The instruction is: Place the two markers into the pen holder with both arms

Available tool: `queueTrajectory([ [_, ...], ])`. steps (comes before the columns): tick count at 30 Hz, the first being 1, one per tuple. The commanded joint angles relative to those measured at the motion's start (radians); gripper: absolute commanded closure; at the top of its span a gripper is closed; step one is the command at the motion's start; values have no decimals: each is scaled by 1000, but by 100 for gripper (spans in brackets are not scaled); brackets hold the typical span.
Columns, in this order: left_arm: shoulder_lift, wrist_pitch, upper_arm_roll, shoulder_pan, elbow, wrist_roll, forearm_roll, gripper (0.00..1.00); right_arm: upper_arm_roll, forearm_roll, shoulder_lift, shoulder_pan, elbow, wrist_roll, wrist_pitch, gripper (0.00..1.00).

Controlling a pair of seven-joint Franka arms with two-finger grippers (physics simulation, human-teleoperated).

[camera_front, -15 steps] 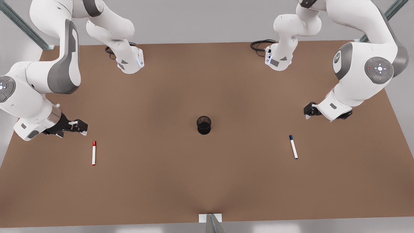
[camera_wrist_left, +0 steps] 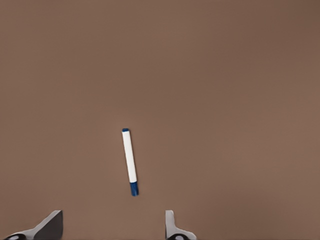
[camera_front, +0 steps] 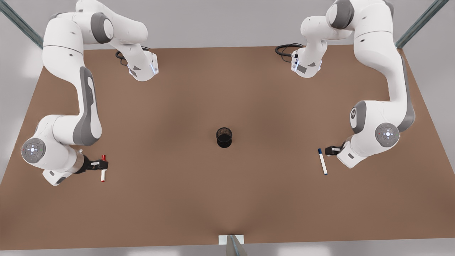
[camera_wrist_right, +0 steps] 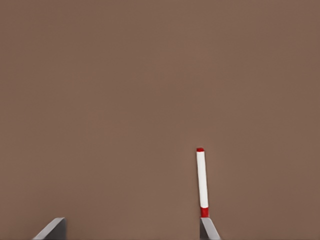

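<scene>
While markers lie flat, right tool over red marker — left tool beside blue marker.

I can read no words, numbers, brand names or signs anywhere on my screens. The red marker and the blue marker both have plain white barrels with nothing printed on them that I can make out, and the pen holder is plain black mesh. The arms carry round grey caps with small lit dots (little lights, not letters), and the brown table is unmarked.
</scene>
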Motion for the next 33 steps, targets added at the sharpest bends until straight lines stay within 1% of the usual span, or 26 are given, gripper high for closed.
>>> queueTrajectory([
  [1,20,238,0,11,-36,-206,0,5,5,2,51,8,1,-24,194,0],
  [2,32,270,0,12,-58,-227,0,16,24,2,77,8,1,-24,204,0],
  [3,48,284,0,12,-62,-237,0,31,24,2,100,5,-4,-25,204,0],
  [4,55,284,0,24,-62,-237,0,33,24,-1,103,3,-44,-24,240,0],
  [6,75,319,0,38,-93,-238,-2,33,22,-1,118,-6,-79,-22,260,0],
  [8,97,347,0,47,-107,-238,-2,33,24,-2,117,-60,-184,-38,381,0],
  [9,109,347,0,50,-107,-237,-2,33,24,-2,117,-71,-199,-45,385,0],
  [11,126,354,0,54,-107,-238,-2,33,24,-2,134,-89,-211,-53,396,0],
  [15,170,393,0,66,-113,-237,-14,39,24,-1,155,-130,-205,-121,464,0],
  [21,207,428,0,69,-111,-237,-16,41,19,-2,201,-166,-204,-196,527,0],
  [23,226,437,0,67,-108,-237,-20,43,19,-2,212,-167,-204,-199,530,14],
  [24,226,439,0,66,-108,-237,-22,43,19,-4,215,-167,-205,-202,530,14],
  [29,256,439,-1,61,-110,-194,-16,43,19,-5,212,-176,-242,-245,520,27],
  [33,270,439,-1,60,-111,-148,-16,43,19,-5,200,-190,-266,-268,516,32],
])
